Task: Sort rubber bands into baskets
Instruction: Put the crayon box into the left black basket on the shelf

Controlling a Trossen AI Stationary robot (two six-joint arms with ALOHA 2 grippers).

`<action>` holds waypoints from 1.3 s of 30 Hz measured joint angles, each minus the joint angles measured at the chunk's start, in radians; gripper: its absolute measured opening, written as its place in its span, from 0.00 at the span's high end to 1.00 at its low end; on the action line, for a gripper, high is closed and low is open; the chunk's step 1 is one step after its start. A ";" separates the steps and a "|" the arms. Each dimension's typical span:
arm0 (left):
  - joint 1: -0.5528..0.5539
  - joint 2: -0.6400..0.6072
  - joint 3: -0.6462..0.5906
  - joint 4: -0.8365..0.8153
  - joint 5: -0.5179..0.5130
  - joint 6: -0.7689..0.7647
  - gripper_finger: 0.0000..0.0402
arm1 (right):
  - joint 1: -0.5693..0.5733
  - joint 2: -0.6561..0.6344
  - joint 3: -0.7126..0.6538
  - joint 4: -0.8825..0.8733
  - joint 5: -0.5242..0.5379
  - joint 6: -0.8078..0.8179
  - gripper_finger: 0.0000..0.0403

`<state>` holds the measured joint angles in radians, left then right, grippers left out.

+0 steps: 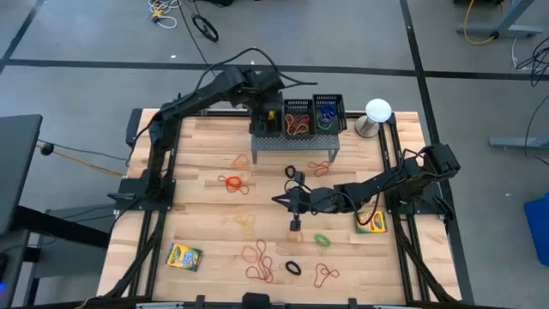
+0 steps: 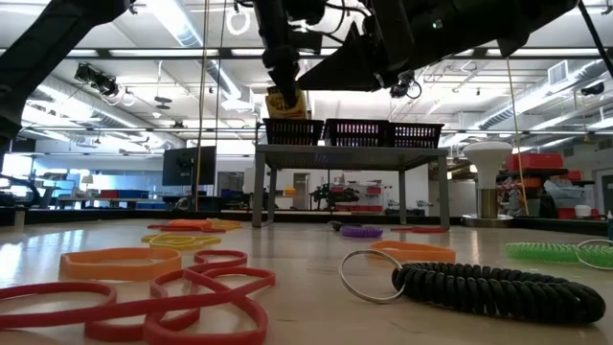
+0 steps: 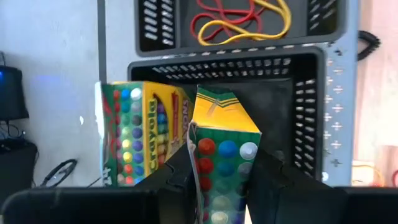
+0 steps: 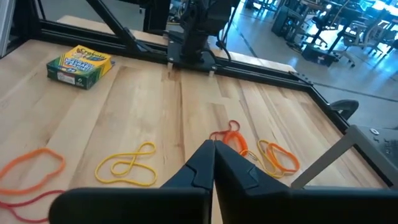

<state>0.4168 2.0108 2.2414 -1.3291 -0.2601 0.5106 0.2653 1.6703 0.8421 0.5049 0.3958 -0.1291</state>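
The worktop (image 1: 206,223) is pale wood planks in a dark frame, set on a grey floor with dark lines; the low view looks into a large hall with ceiling lights and benches. At the back edge a grey metal stand (image 1: 293,144) carries three black mesh baskets (image 1: 298,118) side by side, their long sides running from the back edge toward the front. The middle one holds red and yellow rubber bands (image 3: 239,18); the one nearest the right edge holds blue ones. More bands, thin flat loops in orange, red and yellow and thick coils in green and black, lie across the middle and the front of the worktop. The left gripper (image 3: 221,177) hangs over the leftmost basket, clamped on a crayon box (image 3: 222,158) standing upright beside another one in it. The right gripper (image 4: 213,163) hovers well above the worktop's middle, fingers pressed together, nothing between them. A crayon box lies toward the front left, another by the right edge, under the right arm.
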 joint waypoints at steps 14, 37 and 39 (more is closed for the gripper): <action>0.010 0.006 0.000 0.016 0.029 -0.004 0.75 | 0.000 0.000 0.000 0.017 -0.002 0.012 0.97; -0.020 0.022 -0.001 0.078 -0.164 0.030 0.48 | 0.002 0.000 0.000 0.023 -0.005 0.012 0.98; -0.025 0.022 -0.001 0.079 -0.176 0.030 0.46 | 0.002 0.000 0.000 0.023 -0.005 0.012 0.98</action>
<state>0.3916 2.0330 2.2402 -1.2497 -0.4357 0.5411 0.2676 1.6703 0.8421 0.5278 0.3904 -0.1169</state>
